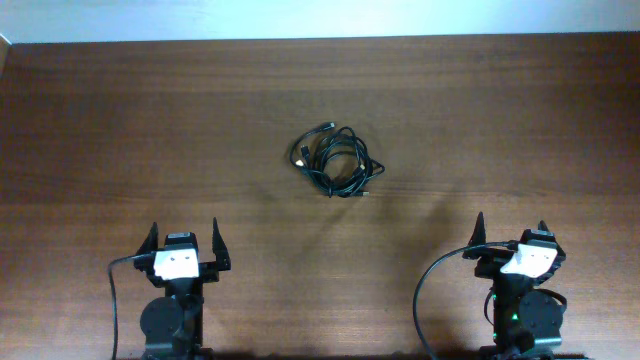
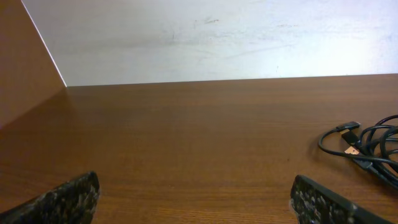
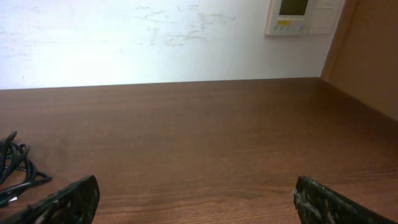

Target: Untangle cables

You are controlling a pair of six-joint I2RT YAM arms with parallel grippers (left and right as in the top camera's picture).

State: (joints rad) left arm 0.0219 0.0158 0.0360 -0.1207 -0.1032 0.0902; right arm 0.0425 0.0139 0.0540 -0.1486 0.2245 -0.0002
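Observation:
The cables (image 1: 336, 160) lie as one small looped bundle of thin black cords with metal plug ends, near the middle of the wooden table (image 1: 120, 130). My left gripper (image 1: 185, 238) rests open at the front left, well short of the bundle. At the front right my right gripper (image 1: 512, 229) also stands open, with nothing between its fingers. In the left wrist view the cables (image 2: 367, 146) show at the right edge, beyond the open gripper (image 2: 194, 193). The right wrist view catches a few cable loops (image 3: 13, 165) at the left edge, past the open gripper (image 3: 198, 194).
A white wall (image 2: 217, 37) runs behind the table's far edge. Brown side panels (image 2: 25, 68) close in the left and right. A white wall device (image 3: 301, 15) hangs at the back right. Thick black arm cables (image 1: 425, 300) trail beside each base.

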